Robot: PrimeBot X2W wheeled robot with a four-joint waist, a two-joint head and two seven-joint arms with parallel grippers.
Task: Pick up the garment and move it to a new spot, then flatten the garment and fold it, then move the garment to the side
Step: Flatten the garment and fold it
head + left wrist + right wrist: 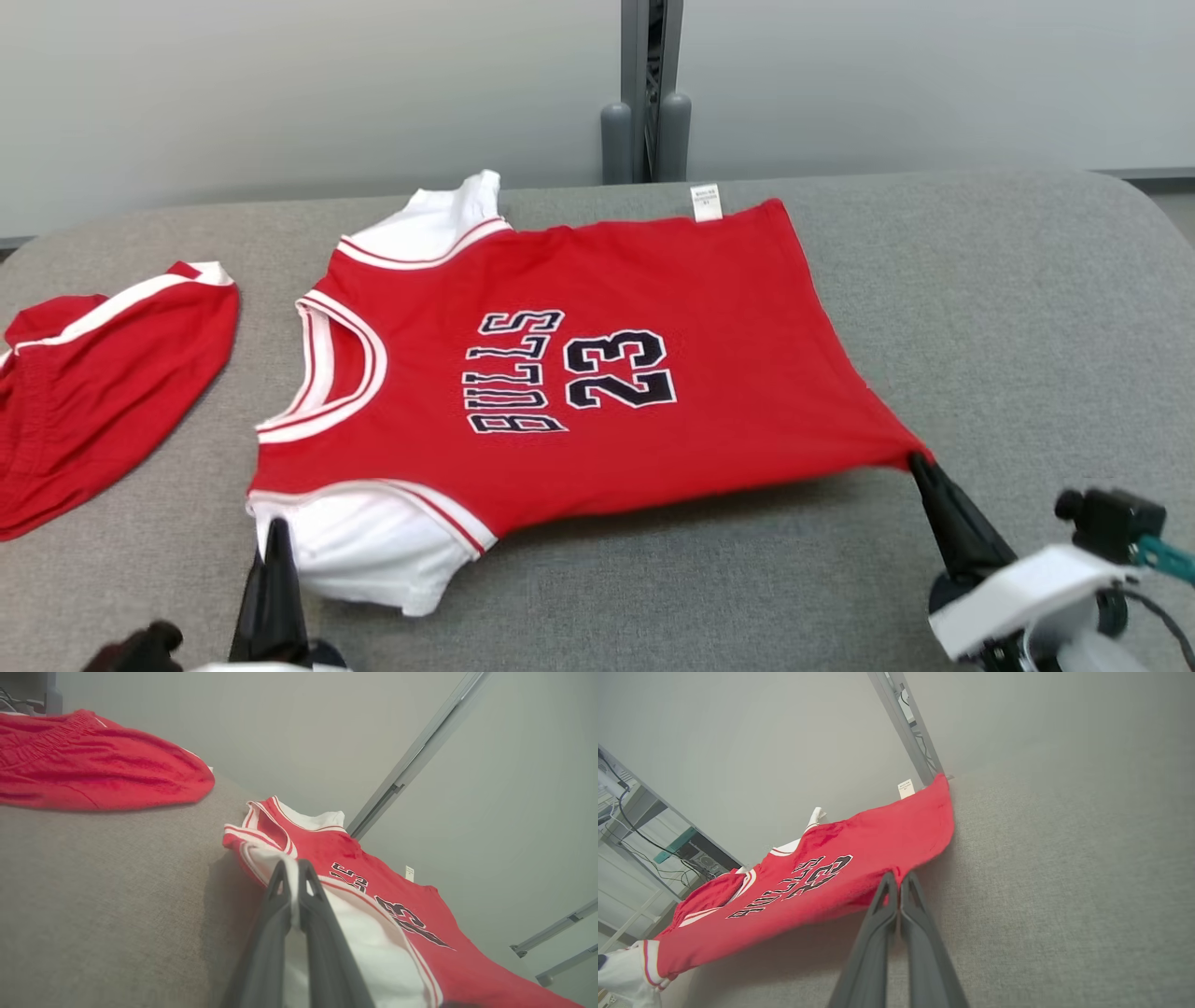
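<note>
The robot is stretching the red shirt (597, 373) flat in the middle of the grey table (1027, 327): the left gripper (276, 537) is closed tight on its white sleeve (364, 551) near the front edge, and the right gripper (920, 462) is pinching its bottom corner. Next it is probably needing to lay it down smooth, then fold. The left wrist view is showing white cloth caught between the fingers (273, 914); the head view is showing the whole shirt instead.
</note>
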